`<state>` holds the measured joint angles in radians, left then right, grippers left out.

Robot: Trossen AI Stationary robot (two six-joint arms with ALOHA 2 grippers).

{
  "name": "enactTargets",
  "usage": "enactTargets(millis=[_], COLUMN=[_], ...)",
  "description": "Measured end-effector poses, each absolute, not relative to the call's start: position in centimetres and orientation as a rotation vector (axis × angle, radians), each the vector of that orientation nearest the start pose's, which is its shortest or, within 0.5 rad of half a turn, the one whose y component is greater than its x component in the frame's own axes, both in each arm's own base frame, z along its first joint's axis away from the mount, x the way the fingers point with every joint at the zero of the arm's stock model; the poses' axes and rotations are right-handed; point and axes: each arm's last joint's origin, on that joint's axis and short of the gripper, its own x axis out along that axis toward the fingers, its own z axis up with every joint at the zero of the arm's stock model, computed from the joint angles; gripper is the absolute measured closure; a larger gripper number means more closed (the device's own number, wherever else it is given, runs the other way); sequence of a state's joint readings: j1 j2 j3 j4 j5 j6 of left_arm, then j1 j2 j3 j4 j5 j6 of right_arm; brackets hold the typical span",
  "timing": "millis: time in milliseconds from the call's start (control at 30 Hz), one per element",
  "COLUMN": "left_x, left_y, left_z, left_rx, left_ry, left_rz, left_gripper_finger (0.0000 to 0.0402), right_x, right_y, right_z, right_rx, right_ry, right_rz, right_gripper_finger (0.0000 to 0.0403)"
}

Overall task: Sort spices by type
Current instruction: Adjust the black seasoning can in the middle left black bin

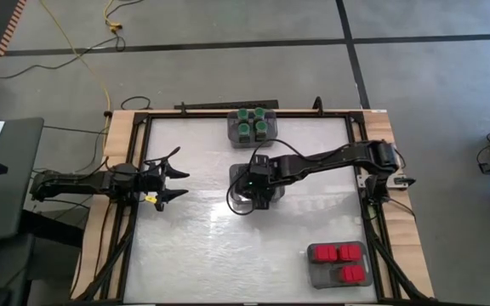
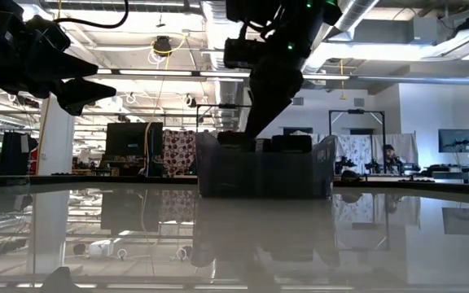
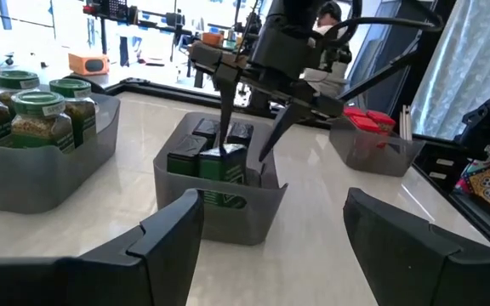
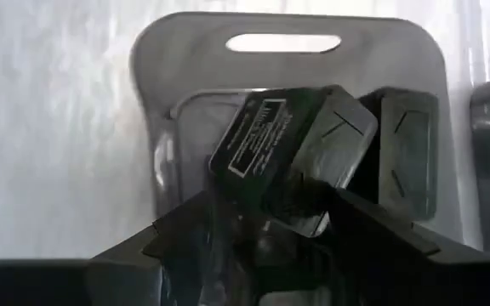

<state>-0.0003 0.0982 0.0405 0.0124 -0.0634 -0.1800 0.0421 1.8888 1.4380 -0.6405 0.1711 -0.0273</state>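
Observation:
My right gripper (image 1: pixel 259 192) reaches down into the grey middle bin (image 3: pixel 215 212) and is part open at a black-topped spice jar (image 4: pixel 270 144). Other black-topped jars (image 4: pixel 407 144) stand in that bin beside it. Green-capped jars (image 1: pixel 252 124) fill a bin at the far edge, and red-capped jars (image 1: pixel 337 260) lie in a bin at the near right. My left gripper (image 1: pixel 180 182) stays at the table's left, level and open, with nothing between its fingers. My right gripper has its two fingers spread at the top of the black-topped jar. The fingers (image 3: pixel 226 110) slant down into the bin from the table's right. The jar sits tilted in the bin, its labelled side (image 4: pixel 258 140) up.
The middle bin's handle slot (image 4: pixel 283 42) lies beyond the tilted jar. The white tabletop (image 1: pixel 211 255) is bare at the near left. A black frame (image 1: pixel 360 170) runs round the table's edges.

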Motion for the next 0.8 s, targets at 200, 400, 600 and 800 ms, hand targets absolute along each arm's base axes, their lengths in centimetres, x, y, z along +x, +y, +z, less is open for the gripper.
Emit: enactTargets(millis=[200, 400, 600, 800], left_x=[10.2, 10.2, 10.2, 10.2], left_y=[0.2, 0.2, 0.2, 0.2], left_z=[17.1, 17.1, 17.1, 17.1], left_rx=[-0.178, -0.179, -0.179, -0.178], left_ry=[0.039, 0.039, 0.039, 0.039], left_rz=[0.067, 0.067, 0.067, 0.066], left_gripper_finger=[0.0131, 0.0131, 0.0131, 0.0131], right_x=[38.9, 38.9, 38.9, 39.1], right_y=[1.2, 1.2, 1.3, 1.0], right_z=[22.8, 23.3, 23.3, 22.9], right_rx=[-0.142, -0.154, -0.028, 0.066], right_ry=[1.063, 1.034, 1.026, 1.024], right_rz=[-0.092, -0.086, -0.136, -0.195], right_gripper_finger=[0.0138, 0.0138, 0.0138, 0.0138])
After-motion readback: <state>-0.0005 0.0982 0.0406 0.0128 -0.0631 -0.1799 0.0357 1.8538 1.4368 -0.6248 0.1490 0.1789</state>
